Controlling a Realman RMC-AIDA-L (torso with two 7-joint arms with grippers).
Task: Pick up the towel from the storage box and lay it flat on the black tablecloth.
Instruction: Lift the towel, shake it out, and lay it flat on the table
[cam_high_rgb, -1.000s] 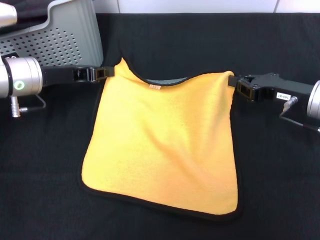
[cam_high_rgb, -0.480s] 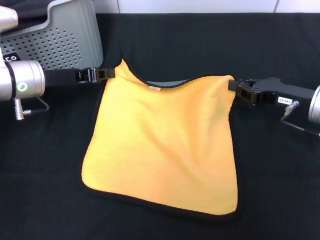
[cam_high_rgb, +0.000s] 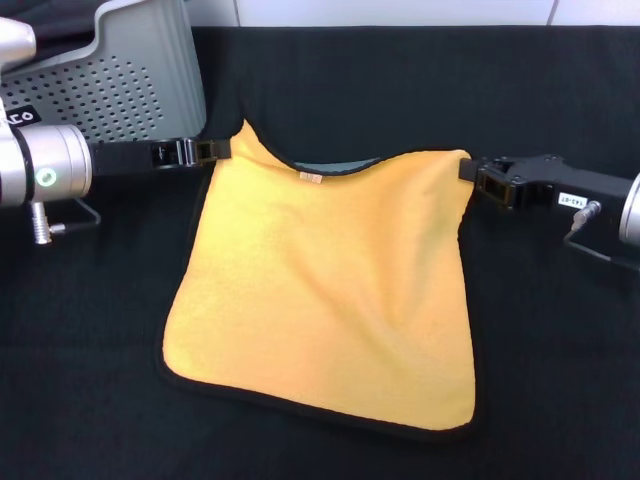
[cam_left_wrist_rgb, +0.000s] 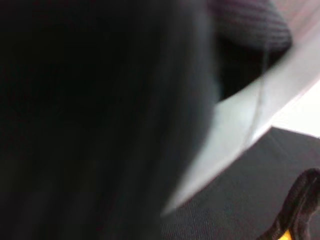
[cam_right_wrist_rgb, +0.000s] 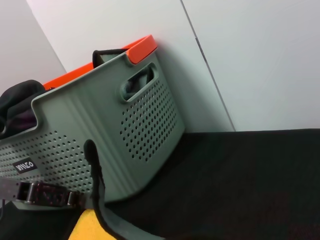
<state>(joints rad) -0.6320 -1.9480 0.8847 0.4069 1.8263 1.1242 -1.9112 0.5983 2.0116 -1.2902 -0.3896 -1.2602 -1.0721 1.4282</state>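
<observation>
Dark fabric (cam_right_wrist_rgb: 19, 95) is in the bin, which has an orange rim.

In the right wrist view, at the lower left of the frame, the light grey perforated plastic storage box (cam_right_wrist_rgb: 100, 135) carries a small black rectangular label (cam_right_wrist_rgb: 24, 165) on its side wall, with white capital letters that seem to read "VIGO"; the last letters are hard to make out. In the head view, at the upper left edge, the same black label (cam_high_rgb: 16, 117) shows only its end, with white letters that look like "CO". At the right of the head view, a small white sticker (cam_high_rgb: 569, 200) sits on the black right arm; its dark characters are too small to read.
</observation>
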